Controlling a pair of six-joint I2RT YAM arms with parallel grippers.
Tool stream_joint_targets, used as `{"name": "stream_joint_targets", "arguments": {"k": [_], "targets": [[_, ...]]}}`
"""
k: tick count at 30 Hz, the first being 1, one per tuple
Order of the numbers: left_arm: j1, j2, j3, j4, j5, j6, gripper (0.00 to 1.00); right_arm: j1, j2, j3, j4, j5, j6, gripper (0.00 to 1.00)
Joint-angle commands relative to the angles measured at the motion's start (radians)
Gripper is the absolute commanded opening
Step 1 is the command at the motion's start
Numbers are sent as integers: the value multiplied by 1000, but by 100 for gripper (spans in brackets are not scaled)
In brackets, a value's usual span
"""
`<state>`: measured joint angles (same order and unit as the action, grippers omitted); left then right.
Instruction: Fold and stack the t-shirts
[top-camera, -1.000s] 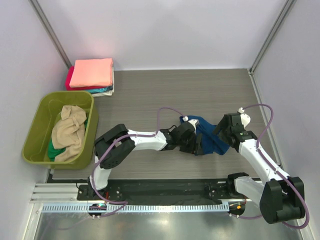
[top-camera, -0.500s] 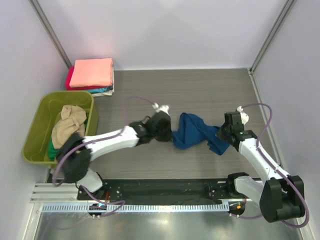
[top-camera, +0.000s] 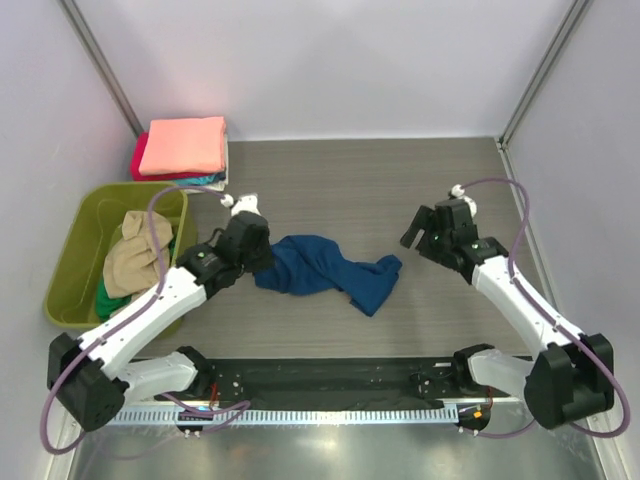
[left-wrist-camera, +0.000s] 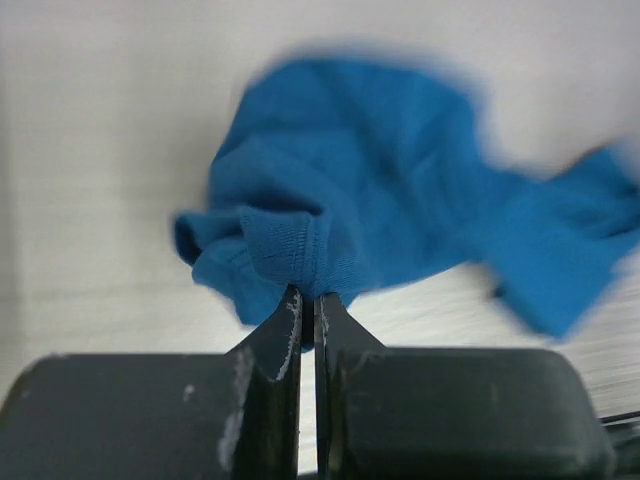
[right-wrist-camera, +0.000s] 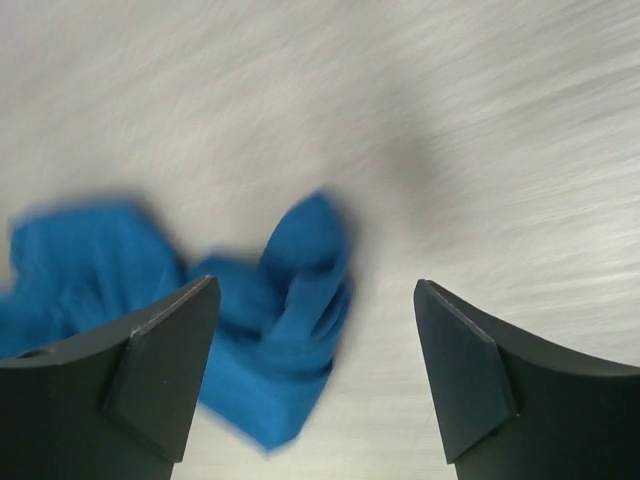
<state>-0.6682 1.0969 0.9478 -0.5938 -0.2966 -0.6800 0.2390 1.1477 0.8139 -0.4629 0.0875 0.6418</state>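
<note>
A navy blue t-shirt (top-camera: 325, 270) lies crumpled and stretched out across the middle of the table. My left gripper (top-camera: 258, 258) is shut on its left end; in the left wrist view the jaws (left-wrist-camera: 308, 300) pinch a ribbed fold of the blue cloth (left-wrist-camera: 380, 220). My right gripper (top-camera: 418, 233) is open and empty, up and right of the shirt's right end. In the right wrist view the shirt's end (right-wrist-camera: 285, 320) lies below, between the wide-apart fingers. A folded stack with a salmon-pink shirt (top-camera: 183, 145) on top, red and teal below, sits at the back left.
An olive-green plastic tub (top-camera: 75, 260) stands at the left edge, holding a tan shirt (top-camera: 138, 262) and a green one (top-camera: 108, 300). Grey walls close in the table's left, back and right sides.
My left gripper has dragged the blue shirt leftward across the table, stretching it out. My right gripper has let go of the shirt's right end, opened and moved up and back.
</note>
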Motion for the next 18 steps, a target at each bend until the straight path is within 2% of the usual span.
{"name": "stream_joint_targets", "arguments": {"k": [1, 4, 10, 17, 18], "targets": [[8, 38, -40, 3, 36, 8, 0, 161, -75, -51, -45, 21, 28, 85], [10, 58, -43, 18, 48, 13, 0, 270, -66, -123, -27, 24, 65, 83], [22, 51, -34, 9, 53, 33, 0, 451, -65, -269, 82, 40, 143, 72], [35, 24, -63, 12, 51, 27, 0, 534, 15, -300, 213, 50, 148, 66], [35, 23, -63, 12, 51, 28, 0, 534, 35, -295, 220, 57, 142, 60]]}}
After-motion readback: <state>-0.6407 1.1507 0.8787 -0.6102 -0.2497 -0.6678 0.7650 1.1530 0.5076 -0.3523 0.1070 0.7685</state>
